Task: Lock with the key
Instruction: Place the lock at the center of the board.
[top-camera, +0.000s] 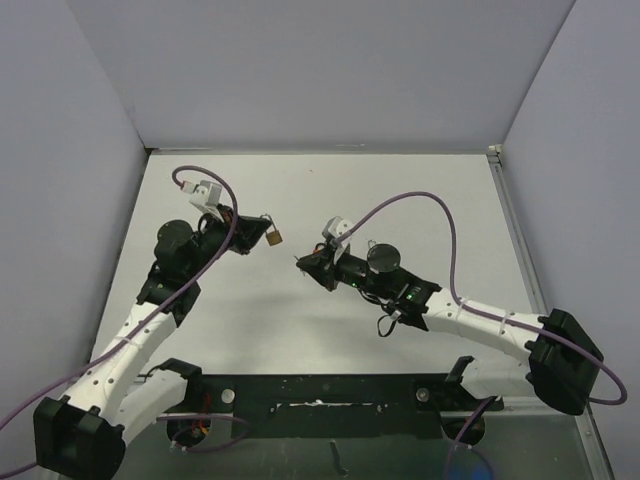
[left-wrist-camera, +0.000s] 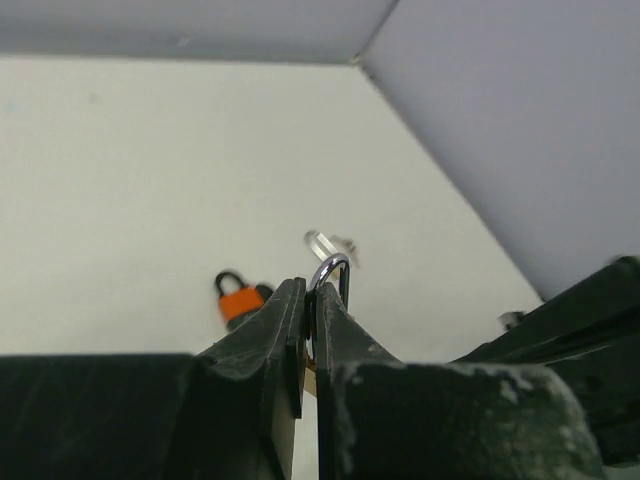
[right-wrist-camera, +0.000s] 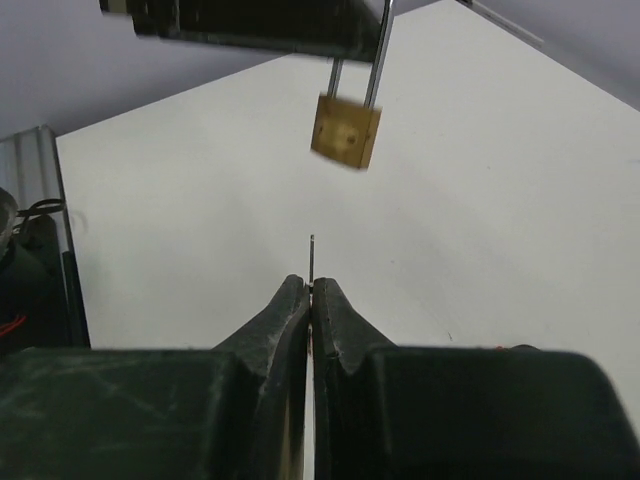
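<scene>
My left gripper (top-camera: 262, 232) is shut on the silver shackle (left-wrist-camera: 331, 273) of a small brass padlock (top-camera: 273, 237) and holds it above the table. In the right wrist view the padlock (right-wrist-camera: 346, 130) hangs from the left fingers (right-wrist-camera: 250, 15) at the top, its underside facing me. My right gripper (top-camera: 303, 262) is shut on a thin key (right-wrist-camera: 311, 255), seen edge-on and sticking out past the fingertips. The key tip points towards the padlock, a short gap below and to its right. I cannot tell whether the shackle is latched.
Grey walls (top-camera: 330, 70) close off the white table (top-camera: 300, 190) at the back and sides. A metal rail (top-camera: 515, 230) runs along the right edge. In the left wrist view a small blurred orange thing with a black loop (left-wrist-camera: 238, 297) shows beyond the fingertips.
</scene>
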